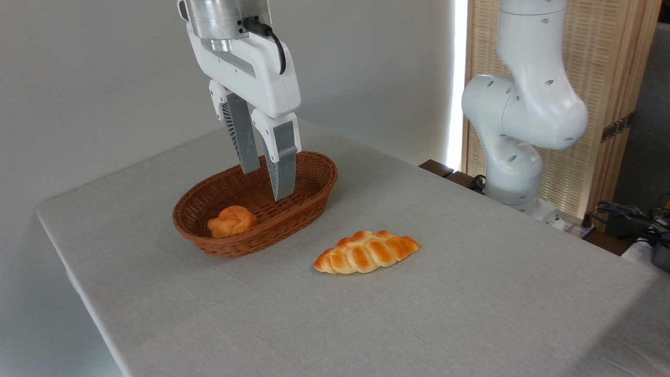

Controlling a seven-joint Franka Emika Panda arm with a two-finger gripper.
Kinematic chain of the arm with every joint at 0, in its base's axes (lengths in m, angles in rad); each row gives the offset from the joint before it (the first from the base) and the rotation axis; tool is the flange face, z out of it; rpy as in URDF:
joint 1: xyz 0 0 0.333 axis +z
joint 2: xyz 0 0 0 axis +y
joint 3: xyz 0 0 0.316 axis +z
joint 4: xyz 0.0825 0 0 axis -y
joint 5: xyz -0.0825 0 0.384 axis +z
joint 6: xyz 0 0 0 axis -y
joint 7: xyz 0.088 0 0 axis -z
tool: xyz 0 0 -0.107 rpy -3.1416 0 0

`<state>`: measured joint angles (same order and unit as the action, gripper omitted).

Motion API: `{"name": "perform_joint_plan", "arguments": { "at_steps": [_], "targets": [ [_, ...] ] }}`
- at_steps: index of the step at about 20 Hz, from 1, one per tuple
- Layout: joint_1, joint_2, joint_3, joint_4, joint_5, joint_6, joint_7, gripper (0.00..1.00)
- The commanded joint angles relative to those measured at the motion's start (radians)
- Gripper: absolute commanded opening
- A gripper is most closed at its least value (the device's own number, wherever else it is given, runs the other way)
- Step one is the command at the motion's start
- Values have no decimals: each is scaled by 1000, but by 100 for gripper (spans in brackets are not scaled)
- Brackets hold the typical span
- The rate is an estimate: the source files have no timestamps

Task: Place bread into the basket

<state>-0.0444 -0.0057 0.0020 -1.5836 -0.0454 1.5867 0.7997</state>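
The small orange-golden knotted bun (232, 220) lies inside the oval brown wicker basket (314, 178), at its near left end. My gripper (267, 184) hangs over the middle of the basket, above and to the right of the bun and apart from it. Its two grey fingers (282, 167) point down with a wide gap between them, and they hold nothing.
A longer braided golden loaf (366, 251) rests on the grey tablecloth to the right of the basket. The arm's white base (515, 131) stands at the table's far right, before a wooden slatted screen. Cables and small items lie at the right edge.
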Motion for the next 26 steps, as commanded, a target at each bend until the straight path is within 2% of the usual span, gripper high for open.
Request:
{"name": "perform_joint_plan", "arguments": {
  "at_steps": [1, 6, 23, 26],
  "targets": [
    [-2, 15, -8, 31, 27, -27, -37, 100],
    [-2, 15, -5, 33, 18, -24, -46, 100],
    [-2, 21, -8, 34, 38, -14, -79, 100],
    [-2, 21, -31, 34, 73, -14, -86, 100]
  ]
}}
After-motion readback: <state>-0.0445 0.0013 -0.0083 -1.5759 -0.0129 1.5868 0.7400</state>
